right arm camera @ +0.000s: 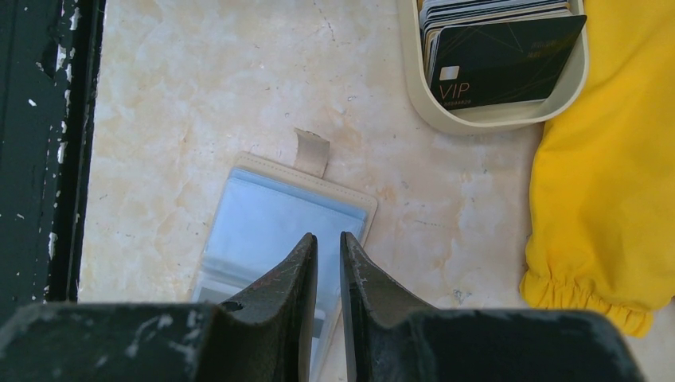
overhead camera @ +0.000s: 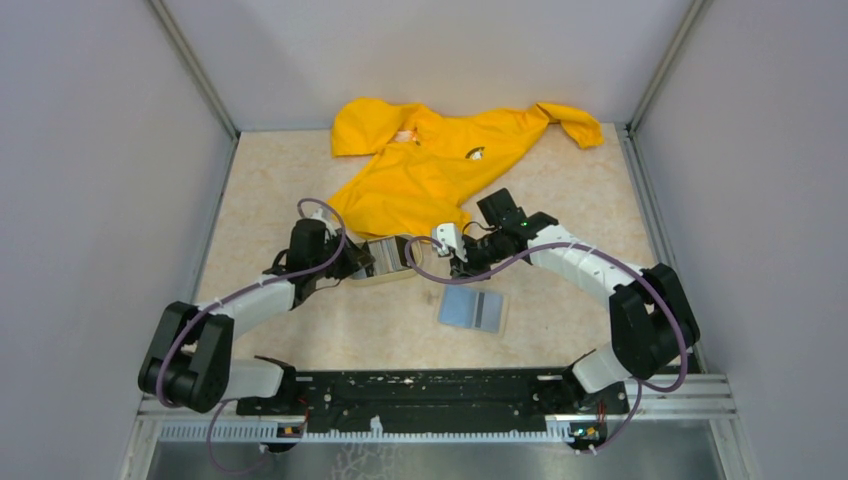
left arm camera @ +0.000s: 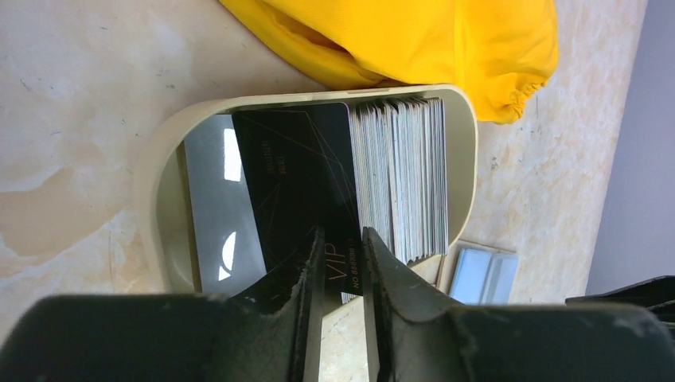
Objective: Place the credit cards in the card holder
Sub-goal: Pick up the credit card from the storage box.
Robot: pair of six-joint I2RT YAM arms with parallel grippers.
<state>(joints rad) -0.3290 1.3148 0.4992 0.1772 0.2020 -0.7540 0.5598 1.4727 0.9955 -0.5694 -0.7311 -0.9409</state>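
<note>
A beige oval tray [left arm camera: 151, 183] with a raised rim and a smooth, plastic look holds the credit cards [left arm camera: 398, 175], a tight row of thin grey, white and dark ones standing on edge against one curved end. Beside that row, a black card [left arm camera: 294, 175] traced with fine gold lines leans face-out, and a glossy grey card [left arm camera: 211, 199] catches the light beside it. On the black card you can read "VIP" in gold; the line under it is too small to make out.

Your left gripper [left arm camera: 344, 239] is at the tray with its fingers drawn close either side of the black card's "VIP" corner. Whether they actually grip it cannot be told.

The card holder [right arm camera: 271, 223] lies open and flat on the marbled cream table [overhead camera: 300, 180], apart from the tray. It shows bluish clear pockets framed in stitched tan material, with a small tan tab [right arm camera: 312, 151] at one edge. Your right gripper [right arm camera: 328, 239] is over it, the jaws narrowed to a slit with nothing between them.

A crumpled yellow garment [overhead camera: 430, 170] with a gathered cuff lies just beyond the tray.
</note>
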